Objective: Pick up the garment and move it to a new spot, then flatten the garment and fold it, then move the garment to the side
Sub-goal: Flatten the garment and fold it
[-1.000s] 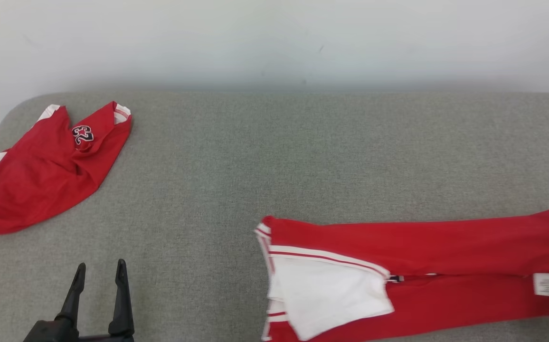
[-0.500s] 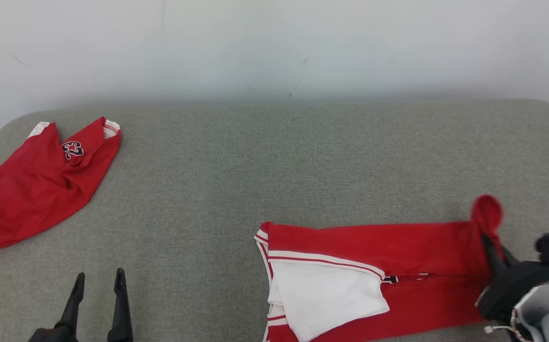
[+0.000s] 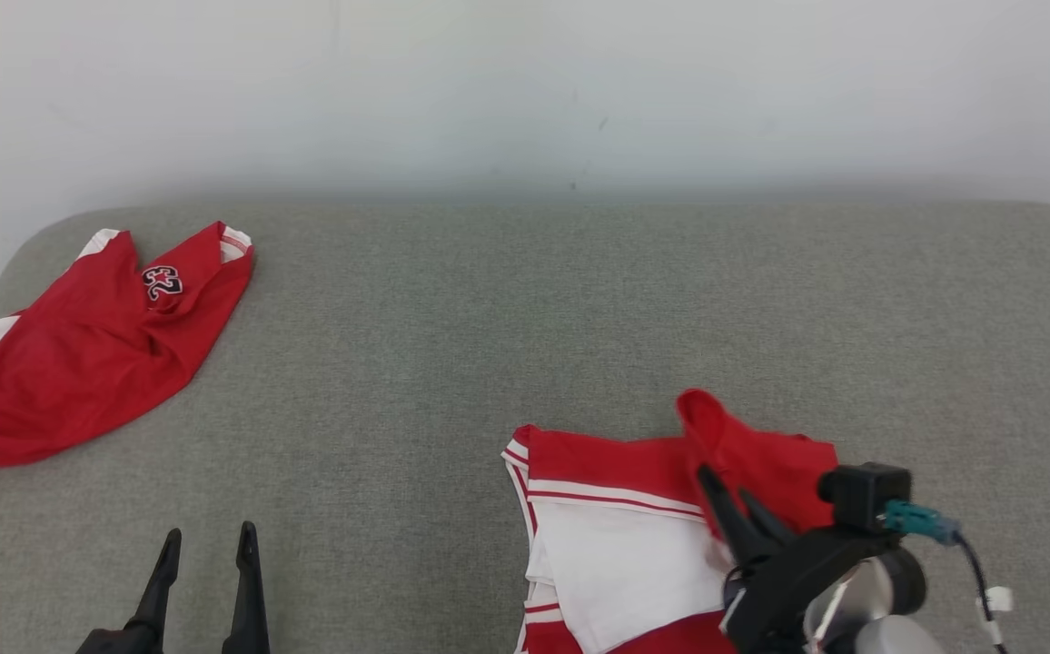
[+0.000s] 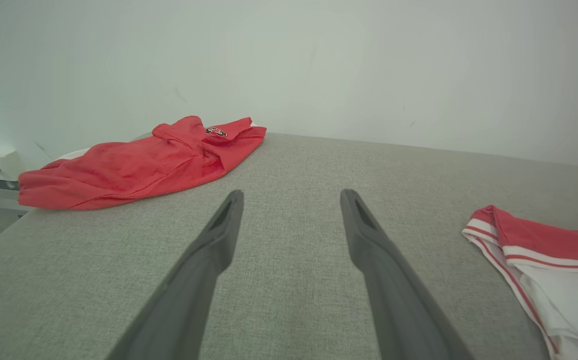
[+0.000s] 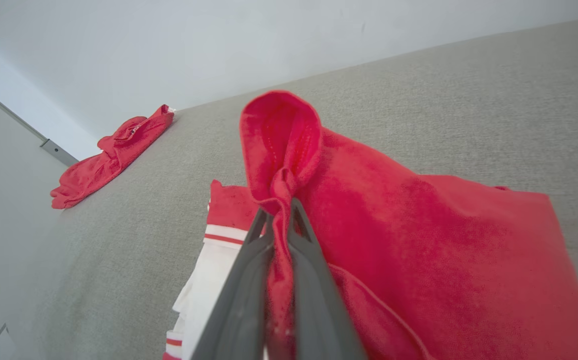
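The garment (image 3: 616, 472) is red with white panels and red-white stripes, lying at the near middle-right of the grey surface (image 3: 507, 309). My right gripper (image 3: 725, 486) is shut on its red end and holds that end raised, doubled back over the rest. From the right wrist, the red cloth (image 5: 369, 210) is pinched between the closed fingers (image 5: 249, 280) and bunches into a loop above the tips. My left gripper (image 3: 207, 545) stands open at the near left with nothing between its fingers (image 4: 219, 240), well clear of the garment's striped edge (image 4: 529, 250).
A second red garment (image 3: 80, 345) with a number patch lies crumpled at the far left corner, also seen as a red heap (image 4: 139, 162) from the left wrist. A pale wall (image 3: 525, 91) rises behind the surface. The surface edge curves off at the left.
My right gripper has carried the garment's red end leftward, folding the long stretched piece over itself. The left gripper stays open in place. The head view shifted slightly.
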Available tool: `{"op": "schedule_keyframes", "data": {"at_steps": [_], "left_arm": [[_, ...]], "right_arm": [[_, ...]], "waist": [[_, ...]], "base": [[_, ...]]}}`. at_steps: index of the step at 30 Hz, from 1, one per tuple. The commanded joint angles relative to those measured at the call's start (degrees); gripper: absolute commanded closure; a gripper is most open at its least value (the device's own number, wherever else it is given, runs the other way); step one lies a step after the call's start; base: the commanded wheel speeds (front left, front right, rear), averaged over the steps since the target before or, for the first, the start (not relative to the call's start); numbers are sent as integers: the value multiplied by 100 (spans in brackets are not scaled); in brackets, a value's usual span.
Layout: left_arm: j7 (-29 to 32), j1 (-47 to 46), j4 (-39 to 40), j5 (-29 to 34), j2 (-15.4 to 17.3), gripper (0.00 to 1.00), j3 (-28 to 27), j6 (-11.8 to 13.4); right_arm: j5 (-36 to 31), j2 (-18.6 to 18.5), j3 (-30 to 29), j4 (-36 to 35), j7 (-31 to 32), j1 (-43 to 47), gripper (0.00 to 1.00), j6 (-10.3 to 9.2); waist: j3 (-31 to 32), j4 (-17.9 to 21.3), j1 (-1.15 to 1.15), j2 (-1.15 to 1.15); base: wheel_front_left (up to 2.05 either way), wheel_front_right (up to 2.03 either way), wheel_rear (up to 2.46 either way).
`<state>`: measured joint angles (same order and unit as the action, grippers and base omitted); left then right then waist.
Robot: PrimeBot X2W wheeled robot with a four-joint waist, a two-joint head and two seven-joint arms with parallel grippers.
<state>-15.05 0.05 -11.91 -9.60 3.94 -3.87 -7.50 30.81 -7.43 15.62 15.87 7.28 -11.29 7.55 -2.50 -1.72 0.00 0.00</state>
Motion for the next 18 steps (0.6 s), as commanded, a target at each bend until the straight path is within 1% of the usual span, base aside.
{"op": "schedule_keyframes", "data": {"at_steps": [1, 5, 10, 14, 18], "left_arm": [[-18, 13, -16, 9, -12, 0, 10, 10], [-18, -43, -32, 5, -18, 0, 51, 9], [-18, -147, -114, -57, 26, 0, 95, 9], [-18, -225, -155, -73, 32, 0, 171, 9], [-18, -266, -183, -88, 38, 0, 208, 8]], "right_arm": [[28, 36, 64, -20, -23, 61, 100, -11], [106, 256, 392, 40, -61, 49, 100, -11], [164, 417, 594, 379, -276, -115, 100, -11], [222, 451, 868, 718, -460, -268, 100, -11], [527, 455, 1189, 991, -750, -451, 100, -11]], "waist": [[-4, -53, 0, 0], [-25, -146, 0, 0], [-74, -249, 0, 0], [-122, -347, 0, 0], [-144, -405, 0, 0]], "base": [[0, 0, 0], [0, 0, 0], [0, 0, 0], [0, 0, 0], [0, 0, 0]]}}
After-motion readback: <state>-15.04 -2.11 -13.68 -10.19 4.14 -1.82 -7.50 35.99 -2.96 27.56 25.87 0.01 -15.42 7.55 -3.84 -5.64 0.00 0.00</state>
